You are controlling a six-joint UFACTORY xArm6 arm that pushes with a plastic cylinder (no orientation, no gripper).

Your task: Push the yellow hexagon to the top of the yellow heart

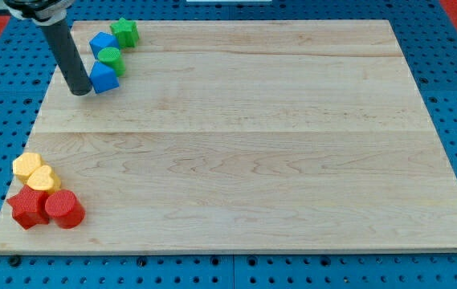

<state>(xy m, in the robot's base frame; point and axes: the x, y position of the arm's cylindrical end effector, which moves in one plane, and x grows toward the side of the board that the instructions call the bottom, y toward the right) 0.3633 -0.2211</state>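
The yellow hexagon (pixel 26 165) lies near the board's lower left corner, touching the yellow heart (pixel 44 180) on the heart's upper left side. My tip (pixel 80 91) rests on the board at the view's upper left, far above both yellow blocks. It stands just left of a blue block (pixel 104 78), touching or nearly touching it.
A red star-like block (pixel 27 207) and a red cylinder (pixel 65 209) sit just below the yellow heart. Near my tip are a green cylinder (pixel 112 59), another blue block (pixel 102 42) and a green star (pixel 124 32). The wooden board (pixel 252 144) sits on a blue pegboard.
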